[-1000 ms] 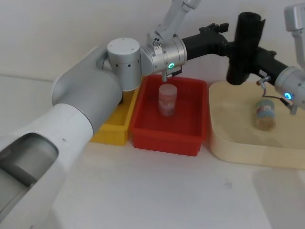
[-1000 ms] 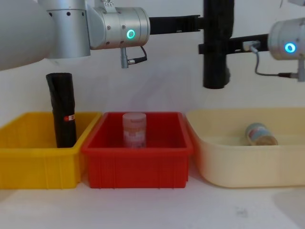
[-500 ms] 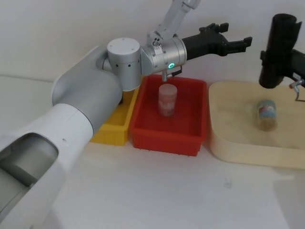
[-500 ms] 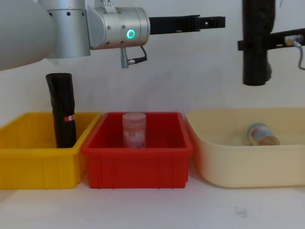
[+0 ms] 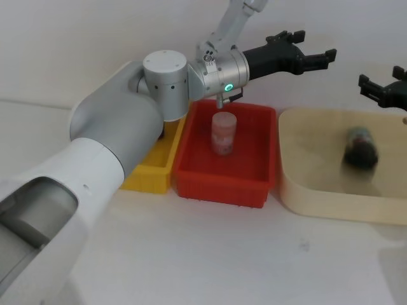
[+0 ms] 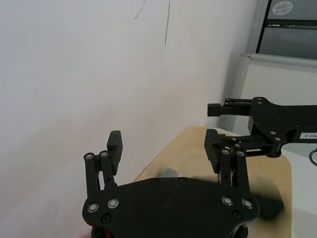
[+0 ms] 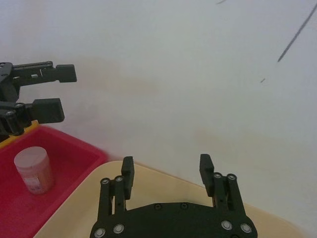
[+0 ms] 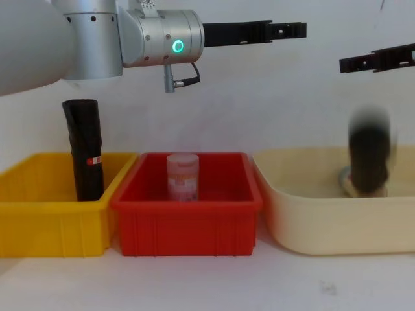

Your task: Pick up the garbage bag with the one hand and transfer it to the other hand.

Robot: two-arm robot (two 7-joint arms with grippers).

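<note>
Tagging claws first: what do you need from me? (operator)

Left claw [image 5: 316, 47], green ring, hangs left of the cream tub [image 5: 299, 190] and above the red bin [image 5: 222, 184], jaws spread, nothing in them. Right claw [image 5: 381, 79] is above the cream tub's far side, jaws also spread and empty. (annotator)

And the garbage bag? (operator)

The garbage bag [image 8: 369, 155] is inside the cream tub, roughly upright but motion-blurred, clear of both claws. It reads as loose, not held. Can't tell if it touches the tub floor. You'd have to pick it again. (annotator)

How will it handle? (operator)

My guess: a light, soft roll of plastic film with a matte skin, so it'll squash before it slips. Nothing to break. It's tall and narrow, so it's likely to tip over in the cream tub. Grip across the middle of the roll, jaws square to its long axis, away from the bulging end. Leave enough length free for your other claw to take. (annotator)

Anything to confuse it with? (operator)

Yes, the straighter black roll [image 8: 84, 149] in the yellow bin [image 8: 45, 220], well left of the cream tub. Skip it. (annotator)
</note>
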